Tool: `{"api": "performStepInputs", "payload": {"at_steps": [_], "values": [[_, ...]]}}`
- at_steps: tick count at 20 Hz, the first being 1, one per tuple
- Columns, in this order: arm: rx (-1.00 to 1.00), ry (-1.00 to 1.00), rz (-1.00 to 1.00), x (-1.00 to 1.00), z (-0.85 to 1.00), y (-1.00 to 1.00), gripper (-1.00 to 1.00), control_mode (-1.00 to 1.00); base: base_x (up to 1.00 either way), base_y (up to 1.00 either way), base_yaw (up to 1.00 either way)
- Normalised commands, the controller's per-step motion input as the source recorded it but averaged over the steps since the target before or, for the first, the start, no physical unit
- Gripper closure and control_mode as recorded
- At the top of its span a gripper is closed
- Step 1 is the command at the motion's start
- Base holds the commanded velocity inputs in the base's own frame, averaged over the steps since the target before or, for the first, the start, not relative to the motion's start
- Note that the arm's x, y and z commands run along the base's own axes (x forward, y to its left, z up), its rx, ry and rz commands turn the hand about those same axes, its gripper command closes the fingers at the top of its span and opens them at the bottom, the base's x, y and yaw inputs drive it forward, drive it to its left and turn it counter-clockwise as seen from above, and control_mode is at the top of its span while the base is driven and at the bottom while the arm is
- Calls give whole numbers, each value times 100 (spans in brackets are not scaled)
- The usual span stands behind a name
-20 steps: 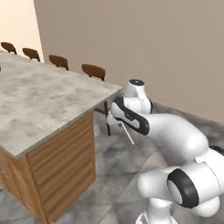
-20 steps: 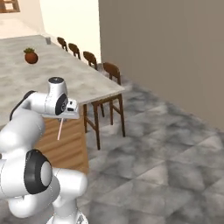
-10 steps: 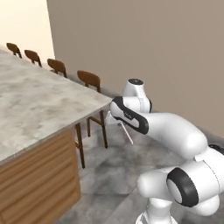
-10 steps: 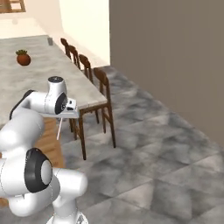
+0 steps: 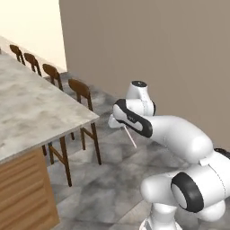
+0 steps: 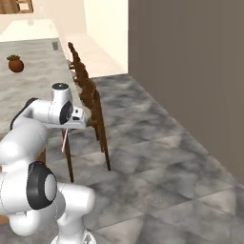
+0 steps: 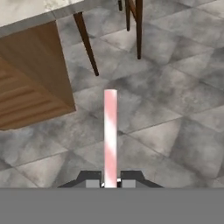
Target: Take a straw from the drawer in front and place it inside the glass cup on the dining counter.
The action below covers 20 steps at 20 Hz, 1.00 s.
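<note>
Above the grey stone-tiled floor, just off the corner of the dining table, the gripper hangs with its jaws clamped together on the straw. In the hand view the straw runs straight up from between the two dark finger tips, pale pink with a whiter edge, its free end over bare tile. In the left base view the straw slants down from the hand toward the floor; in the right base view it hangs nearly upright below the wrist. The table's marbled top rests on a slatted wooden base. A row of dark wooden stools lines its far edge. A small round reddish object, possibly a potted plant, sits far along the tabletop.
</note>
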Motion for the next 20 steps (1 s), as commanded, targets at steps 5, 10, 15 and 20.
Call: {"api": "performStepInputs", "payload": {"at_steps": [5,10,15,20], "values": [[0,0,0,0,0,0,100,100,60,-100,24],[0,0,0,0,0,0,100,100,77,-100,22],[0,0,0,0,0,0,100,100,96,-100,20],[0,0,0,0,0,0,100,100,100,-92,17]]}}
